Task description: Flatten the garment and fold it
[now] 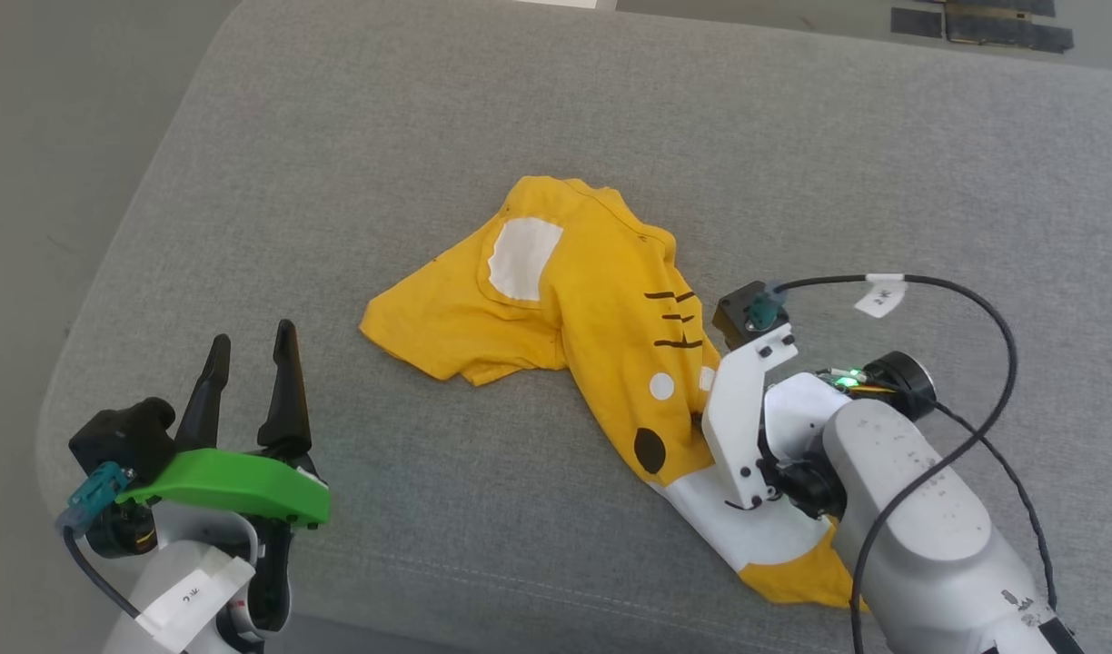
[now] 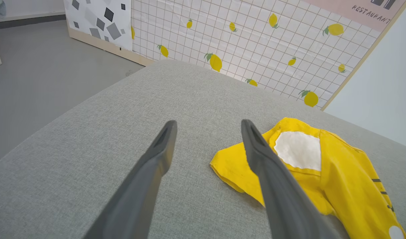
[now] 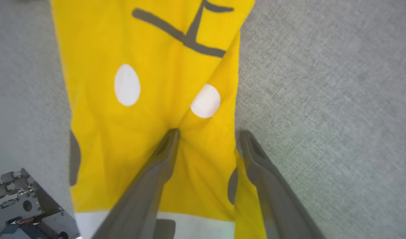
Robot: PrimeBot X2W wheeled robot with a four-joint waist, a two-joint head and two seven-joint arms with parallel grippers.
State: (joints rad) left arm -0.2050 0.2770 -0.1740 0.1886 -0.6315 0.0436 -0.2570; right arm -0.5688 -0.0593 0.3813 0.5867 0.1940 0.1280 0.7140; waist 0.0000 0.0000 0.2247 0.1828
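Yellow T-shirt (image 1: 592, 300) crumpled, unflattened, unfolded. Right gripper (image 3: 209, 132) spread astride its edge, not yet gripping; left gripper (image 1: 252, 333) beside it, released.

Matt cloth garment (image 1: 601, 300) rests on coarse, seemingly woven upholstery (image 1: 429, 136).

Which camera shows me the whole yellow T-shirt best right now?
The head view: nearly the whole crumpled T-shirt lies in it, its lower part behind the right arm. The left wrist view catches the white-patched end; the right wrist view, a close-up of its dotted middle.
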